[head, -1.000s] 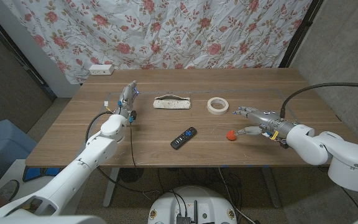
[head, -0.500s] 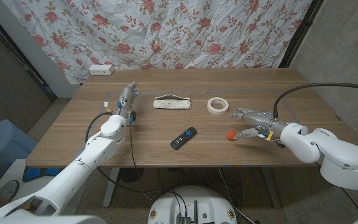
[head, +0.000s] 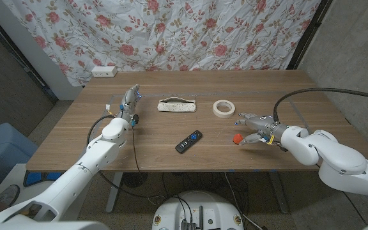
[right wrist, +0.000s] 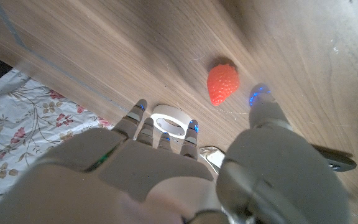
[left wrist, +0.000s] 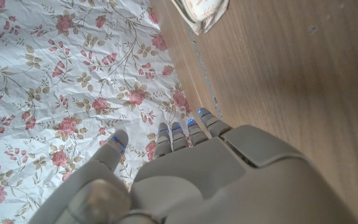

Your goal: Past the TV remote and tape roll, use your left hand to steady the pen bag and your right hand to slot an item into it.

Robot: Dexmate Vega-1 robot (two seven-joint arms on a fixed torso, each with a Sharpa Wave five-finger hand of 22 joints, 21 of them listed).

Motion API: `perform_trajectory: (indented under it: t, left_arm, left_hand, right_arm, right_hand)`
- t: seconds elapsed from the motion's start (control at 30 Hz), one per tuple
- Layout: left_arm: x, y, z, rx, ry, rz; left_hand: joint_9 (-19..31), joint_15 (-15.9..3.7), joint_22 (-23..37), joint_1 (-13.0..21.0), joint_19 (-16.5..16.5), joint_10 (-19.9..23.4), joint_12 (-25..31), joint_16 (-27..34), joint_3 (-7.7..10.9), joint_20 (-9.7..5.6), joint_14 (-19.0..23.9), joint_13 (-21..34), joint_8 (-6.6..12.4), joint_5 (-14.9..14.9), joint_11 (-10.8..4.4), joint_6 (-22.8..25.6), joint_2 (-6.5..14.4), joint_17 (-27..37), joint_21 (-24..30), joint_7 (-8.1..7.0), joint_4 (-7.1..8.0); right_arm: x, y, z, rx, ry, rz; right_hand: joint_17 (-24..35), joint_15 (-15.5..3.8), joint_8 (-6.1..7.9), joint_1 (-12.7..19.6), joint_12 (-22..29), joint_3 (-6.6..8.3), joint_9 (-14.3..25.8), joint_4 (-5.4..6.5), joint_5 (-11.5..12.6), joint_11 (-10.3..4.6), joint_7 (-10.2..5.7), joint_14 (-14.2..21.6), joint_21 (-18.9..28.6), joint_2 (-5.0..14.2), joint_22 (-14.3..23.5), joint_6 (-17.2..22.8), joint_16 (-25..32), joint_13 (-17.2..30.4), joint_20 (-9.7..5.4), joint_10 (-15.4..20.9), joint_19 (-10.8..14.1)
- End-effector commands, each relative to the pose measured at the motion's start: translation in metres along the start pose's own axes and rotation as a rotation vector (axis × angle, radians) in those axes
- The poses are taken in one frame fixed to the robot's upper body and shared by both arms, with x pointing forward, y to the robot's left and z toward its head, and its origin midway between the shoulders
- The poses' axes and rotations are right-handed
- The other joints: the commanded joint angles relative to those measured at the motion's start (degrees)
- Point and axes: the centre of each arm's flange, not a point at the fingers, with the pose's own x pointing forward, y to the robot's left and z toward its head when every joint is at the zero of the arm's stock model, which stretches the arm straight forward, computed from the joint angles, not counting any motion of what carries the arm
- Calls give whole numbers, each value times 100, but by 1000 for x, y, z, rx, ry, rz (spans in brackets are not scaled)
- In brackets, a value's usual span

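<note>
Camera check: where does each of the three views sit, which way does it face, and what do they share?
Head view: on the robot's head, looking down over the table; both arms, left hand, right hand.
Left wrist view: behind the left hand, facing the pen bag and floral curtain.
Right wrist view: behind the right hand, facing the toy strawberry and tape roll.
Shared: strawberry and tape roll, head and right wrist views.

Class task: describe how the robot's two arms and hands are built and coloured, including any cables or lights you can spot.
Both arms have smooth white rounded shells. The left hand and right hand are grey metallic, with small blue lights at the fingertips. A black cable runs along each forearm; the right one arcs up from the wrist.
</note>
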Motion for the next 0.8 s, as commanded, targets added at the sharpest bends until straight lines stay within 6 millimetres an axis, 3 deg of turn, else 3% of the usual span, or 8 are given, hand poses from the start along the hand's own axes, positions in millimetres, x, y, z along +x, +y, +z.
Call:
perform_trajectory:
  t: [0.03,0.8]
  left_arm:
    - [2,0,-1,-14,-6,-5]
    - [3,-2,-4,-15,4,-10]
  left_hand:
    - [10,-73,10,-32,67,34,-19,-17,31,-79,46,15,-17,30,-21,57,422,23,-6,9,-6]
    - [11,-78,10,-36,70,31,-31,-20,42,-68,57,16,-26,29,-22,48,418,23,-20,9,3]
  right_arm:
    - [10,4,4,-21,15,28]
    - [22,15,1,11,32,52]
  right_hand:
    - [26,38,59,83,34,37,46,6,57,21,8,-12,39,-8,19,72,43,13,1,-30,51]
    - [33,6,347,350,69,103,172,40,84,2,-71,24,58,-48,22,436,71,16,-26,48,116]
